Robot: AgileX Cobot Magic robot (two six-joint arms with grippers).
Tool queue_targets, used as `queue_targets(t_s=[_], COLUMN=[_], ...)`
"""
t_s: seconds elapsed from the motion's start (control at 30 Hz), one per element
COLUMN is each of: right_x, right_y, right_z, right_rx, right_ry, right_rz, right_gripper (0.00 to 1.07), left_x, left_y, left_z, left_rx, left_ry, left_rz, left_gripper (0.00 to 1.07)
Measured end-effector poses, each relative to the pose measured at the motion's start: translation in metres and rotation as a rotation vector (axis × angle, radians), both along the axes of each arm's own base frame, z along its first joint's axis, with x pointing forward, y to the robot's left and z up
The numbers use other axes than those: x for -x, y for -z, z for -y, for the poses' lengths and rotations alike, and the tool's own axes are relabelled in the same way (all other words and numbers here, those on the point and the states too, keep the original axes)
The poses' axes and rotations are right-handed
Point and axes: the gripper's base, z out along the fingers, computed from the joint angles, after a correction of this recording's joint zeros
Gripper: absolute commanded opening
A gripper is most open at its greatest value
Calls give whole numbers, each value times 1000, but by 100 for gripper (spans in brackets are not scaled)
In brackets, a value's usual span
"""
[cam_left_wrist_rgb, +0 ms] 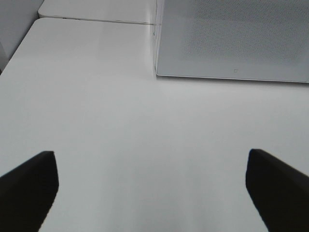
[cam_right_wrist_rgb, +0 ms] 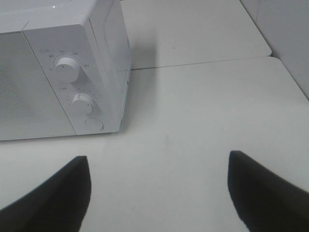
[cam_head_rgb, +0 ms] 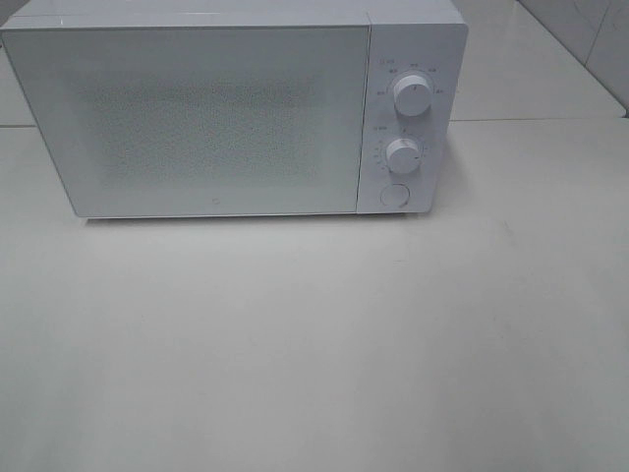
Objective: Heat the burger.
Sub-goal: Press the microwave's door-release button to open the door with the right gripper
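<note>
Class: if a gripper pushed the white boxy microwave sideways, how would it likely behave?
Probably heavy and stiff: the white boxy microwave is a broad rigid case. Unlikely to tip or roll, sitting low and wide on the white table.

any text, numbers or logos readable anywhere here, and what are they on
No text here can be read with certainty.
Markings around the upper knob of the microwave: too small and blurred to read.
Scale marks around the lower knob: too small and blurred to read.
Tiny mark low on the door: too small to read.
</note>
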Motion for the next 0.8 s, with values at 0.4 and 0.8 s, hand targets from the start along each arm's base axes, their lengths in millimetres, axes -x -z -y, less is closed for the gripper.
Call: queue_targets(t_s=[0.4,0.8], right_x=[-59,-106], right_y=[9,23], right_z=[-8,-15], right_rx=[2,-6], right_ry=[-28,-52], right_rz=[9,51], right_gripper=[76,76], left_x=[0,0], left_y=[0,0], left_z=[0,0], left_rx=[0,0], left_ry=[0,0], left_rz=[0,0], left_gripper=[98,98])
